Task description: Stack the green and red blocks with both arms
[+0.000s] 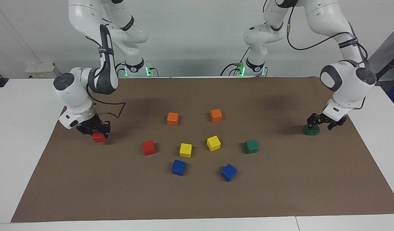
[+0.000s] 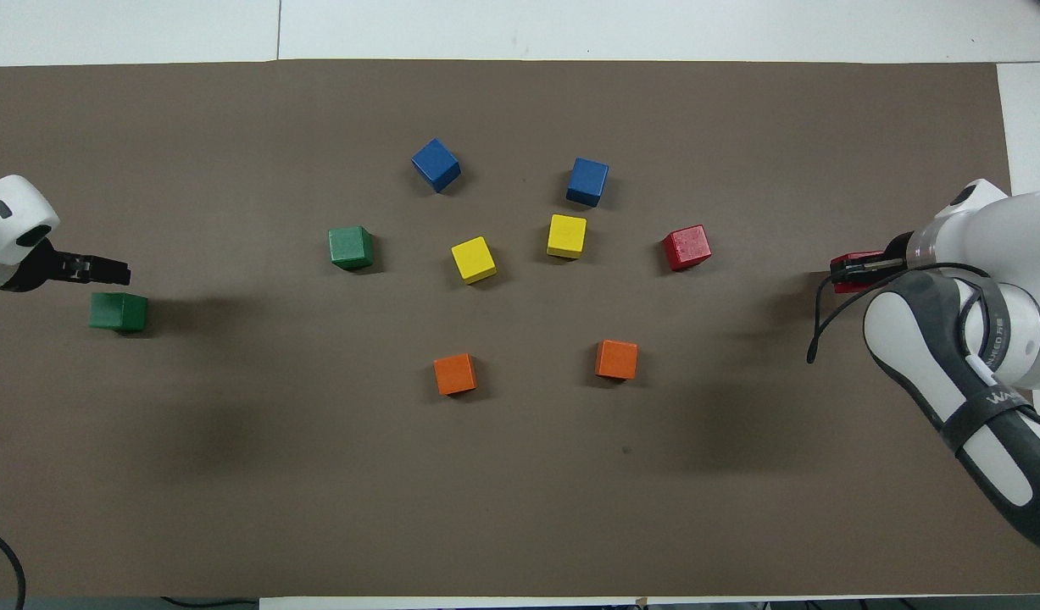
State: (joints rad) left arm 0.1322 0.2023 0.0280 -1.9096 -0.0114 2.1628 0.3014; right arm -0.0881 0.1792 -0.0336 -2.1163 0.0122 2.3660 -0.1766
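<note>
- So far, no stack has been built: all four task cubes are seen apart from one another on the brown paper mat (image 2: 520,508).
- One small matte dark green cube (image 1: 311,129) has been set on the mat at the left arm's end, at about nine o'clock in the overhead view. It stands free, with the left gripper (image 1: 325,121) raised just above and beside it, jaws spread wide and empty.
- A second dark green cube (image 2: 351,247) lies untouched at about ten o'clock of the central cluster in the overhead view, well apart from the first.
- One small matte bright red cube (image 1: 99,137) is held between the closed fingers of the right gripper (image 1: 94,129) at the right arm's end, at about three o'clock in the overhead view. It hangs just above the mat.
- The other bright red cube (image 2: 687,247) lies loose at about three o'clock of the cluster.
- The two yellow cubes (image 2: 474,259), two blue cubes (image 2: 436,164) and two orange cubes (image 2: 454,374) are judged not to belong to the task.
- By judgement, the task is at an early stage: the green base seems laid, the red one is nearly so, and each second cube remains to be fetched and stacked.
</note>
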